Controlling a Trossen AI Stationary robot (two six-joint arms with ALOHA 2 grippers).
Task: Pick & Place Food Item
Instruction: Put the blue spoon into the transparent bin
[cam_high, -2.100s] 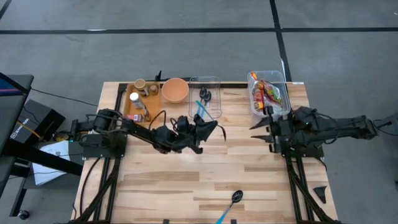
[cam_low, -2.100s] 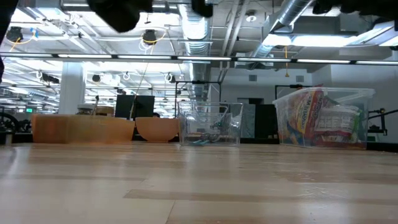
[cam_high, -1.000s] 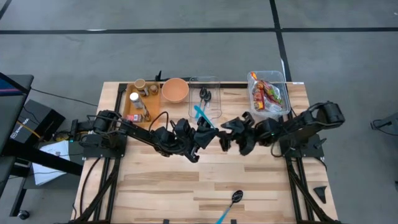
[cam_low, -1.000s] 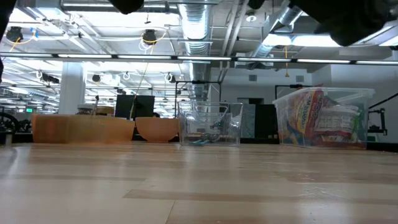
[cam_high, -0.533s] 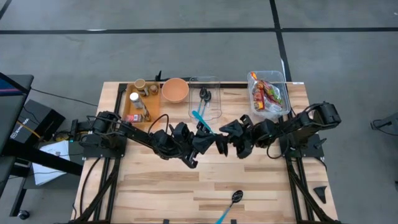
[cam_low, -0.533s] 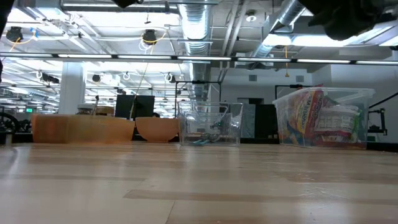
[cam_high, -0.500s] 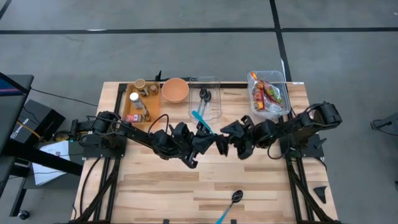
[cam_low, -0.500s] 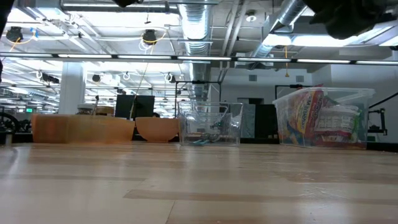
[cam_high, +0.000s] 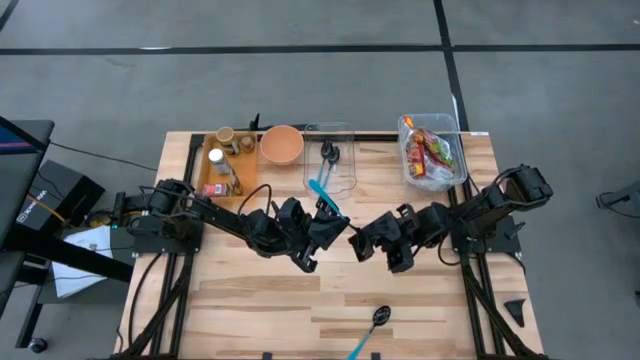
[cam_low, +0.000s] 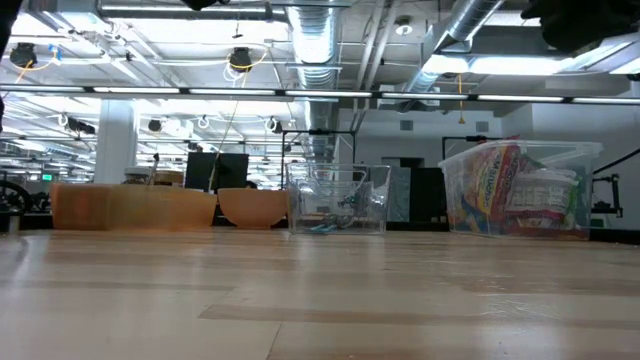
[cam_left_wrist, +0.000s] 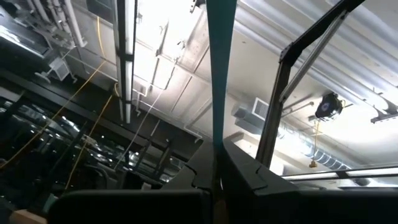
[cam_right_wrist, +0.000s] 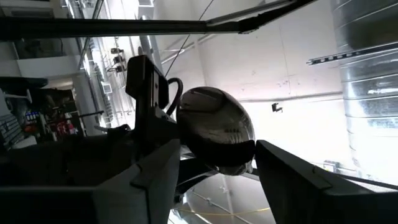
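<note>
High view shows the pale wooden slatted table (cam_high: 300, 300) whole, with both dark arms raised over its middle so that much of what they carry is hard to make out. Against the far edge stand the wooden tray of small cups and bottles (cam_high: 224, 160), the orange bowl (cam_high: 282, 144), the clear plastic utensil bin (cam_high: 330, 155) and the clear plastic box of bright snack packets (cam_high: 428, 150); in the low view these are only a distant row, and the arms are cut off at the top edge. The left gripper (cam_high: 325, 222) is pressed shut on the teal plastic spoon handle (cam_high: 322, 191), which its wrist view shows running straight up between the fingers (cam_left_wrist: 249, 174), its bowl end out of frame. The right gripper (cam_high: 372, 242), just beside it, has its fingers (cam_right_wrist: 155, 171) apart around a shiny dark spoon bowl (cam_right_wrist: 216, 134); whether they touch it cannot be told. A second dark-bowled, blue-handled spoon (cam_high: 372, 326) lies near the table's front edge. Since half a second ago the right gripper has moved toward the front and away from the left one, which has barely moved.
</note>
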